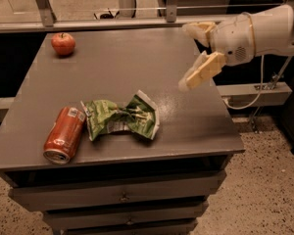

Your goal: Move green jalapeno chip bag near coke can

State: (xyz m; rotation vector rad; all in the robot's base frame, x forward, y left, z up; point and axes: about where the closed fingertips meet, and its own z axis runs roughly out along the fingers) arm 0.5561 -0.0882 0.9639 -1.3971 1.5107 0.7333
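Observation:
The green jalapeno chip bag (pixel 121 117) lies crumpled on the grey table near its front edge. Its left end touches or nearly touches the coke can (pixel 64 134), a red-orange can lying on its side with its silver top toward the front. My gripper (pixel 192 58) is open and empty, raised above the table's right side, well up and to the right of the bag. One cream finger (pixel 202 71) points down-left, the other (pixel 198 30) sits higher.
A red apple (pixel 63 43) sits at the table's far left corner. The grey table (pixel 127 58) has drawers below its front edge. A metal rail runs behind the table. Speckled floor lies to the right.

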